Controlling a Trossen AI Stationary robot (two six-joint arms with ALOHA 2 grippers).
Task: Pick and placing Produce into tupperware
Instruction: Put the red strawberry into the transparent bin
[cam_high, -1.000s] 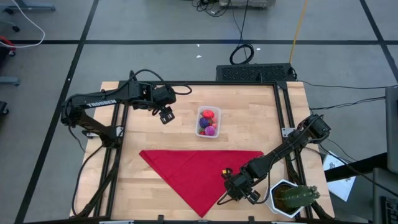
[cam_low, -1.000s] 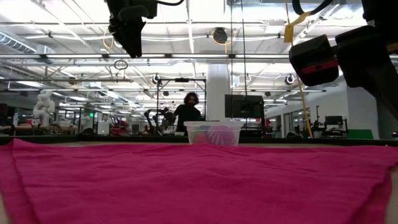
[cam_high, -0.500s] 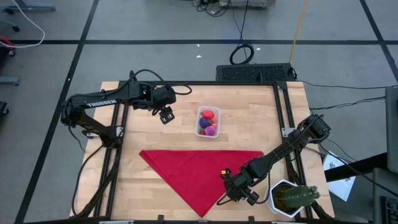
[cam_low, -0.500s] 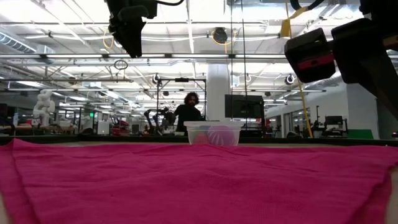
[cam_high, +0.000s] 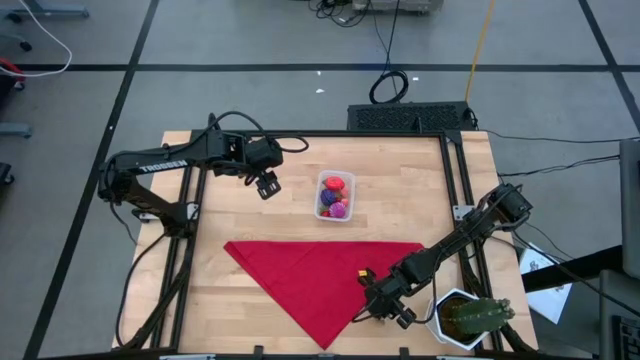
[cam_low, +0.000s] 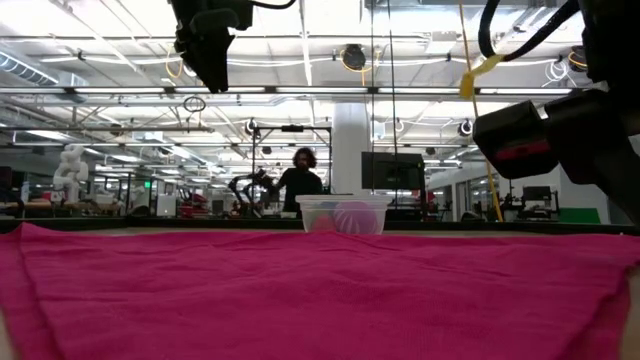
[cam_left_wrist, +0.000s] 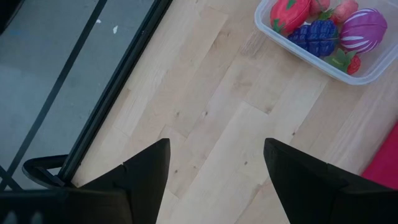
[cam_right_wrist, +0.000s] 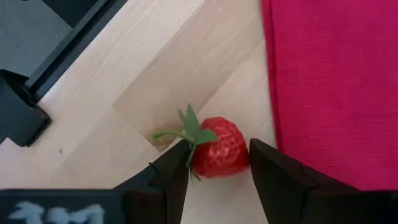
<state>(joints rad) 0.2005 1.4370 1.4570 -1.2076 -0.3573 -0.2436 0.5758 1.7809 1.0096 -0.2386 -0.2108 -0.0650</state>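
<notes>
The clear tub (cam_high: 336, 196) stands on the wooden table, far of the red cloth (cam_high: 320, 275), and holds red, purple and magenta toy produce (cam_left_wrist: 323, 31). It also shows beyond the cloth in the low view (cam_low: 343, 214). My left gripper (cam_high: 266, 186) hangs open above bare wood to the tub's left (cam_left_wrist: 214, 149). My right gripper (cam_high: 385, 312) is low at the cloth's right edge near the table's near edge, shut on a red toy strawberry (cam_right_wrist: 217, 155) with a green leafy stem. In the high view the gripper hides the strawberry. My right gripper pinches the strawberry between its two fingers, one finger (cam_right_wrist: 174, 177) on the side by the green stem (cam_right_wrist: 189, 134), the other (cam_right_wrist: 273, 177) on the opposite side of the red body (cam_right_wrist: 239, 152). The fingers come from above, slanting. The strawberry lies on the wood beside the cloth's edge.
A white hexagonal pot with a green cactus (cam_high: 465, 318) stands at the table's near right corner, close to my right arm. The red cloth (cam_low: 300, 290) covers the near middle of the table. Black frame rails (cam_high: 460, 190) run along the table's sides. A person stands far off in the room.
My right gripper has come down toward the table by the cloth's right edge; the low view shows it lower than half a second ago. The tub and cloth have stayed put.
</notes>
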